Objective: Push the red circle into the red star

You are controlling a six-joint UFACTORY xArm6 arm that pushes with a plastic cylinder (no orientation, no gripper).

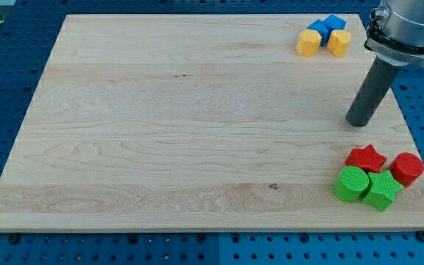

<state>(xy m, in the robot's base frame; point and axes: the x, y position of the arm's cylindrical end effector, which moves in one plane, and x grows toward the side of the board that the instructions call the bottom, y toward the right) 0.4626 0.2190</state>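
The red circle [407,168] stands near the board's lower right edge. The red star [366,158] lies just to its left, with a narrow gap between them that the green star [383,189] partly fills from below. My tip [358,123] rests on the board above the red star, about a block's width away, and up and to the left of the red circle. It touches no block.
A green circle [351,183] sits below the red star and touches the green star. At the top right are two blue blocks [327,27], a yellow block [309,43] and another yellow block [338,42]. The wooden board [182,125] ends close behind the red circle.
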